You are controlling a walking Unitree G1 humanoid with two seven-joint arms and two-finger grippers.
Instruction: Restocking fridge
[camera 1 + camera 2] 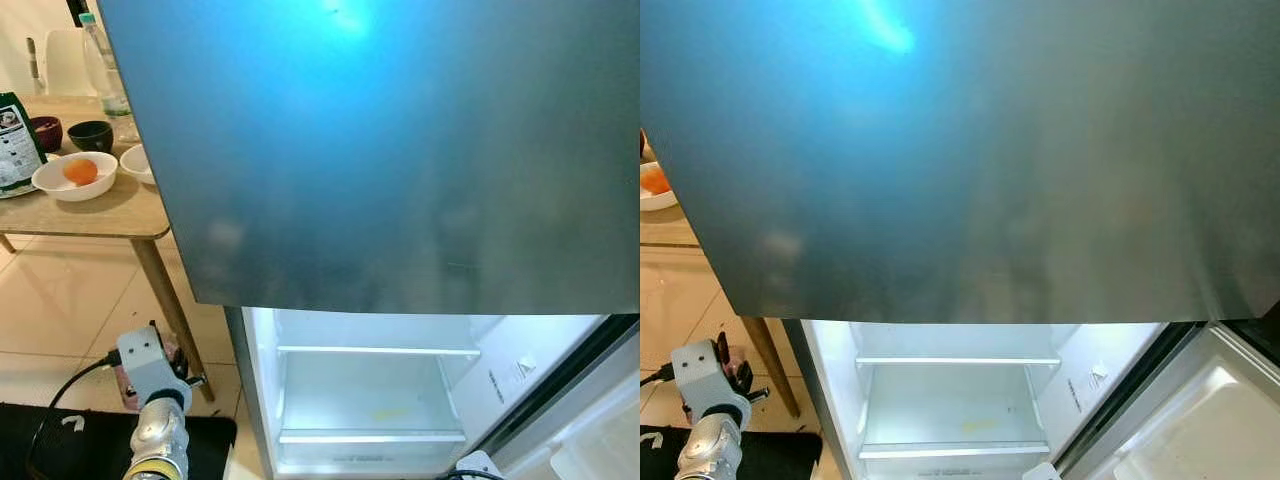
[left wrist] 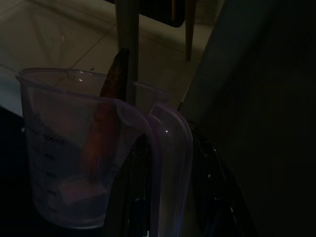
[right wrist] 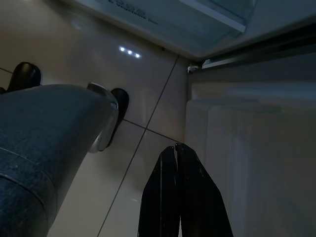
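- Low beside the open fridge (image 1: pixel 370 400): left hand (image 2: pixel 148 197) grasping measuring jug (image 2: pixel 74 148) by its handle, upright, carrot (image 2: pixel 106 123) inside, ready for shelving.
- Down by the door: right hand (image 3: pixel 180 197) clenched, empty, idle.

Grey fridge door (image 1: pixel 400 150), white interior (image 1: pixel 360 390)

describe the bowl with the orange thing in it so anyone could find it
Look at the light wooden table left of the grey fridge. Near its front edge sits a shallow white bowl holding one round orange item; the two small dark bowls behind it differ.
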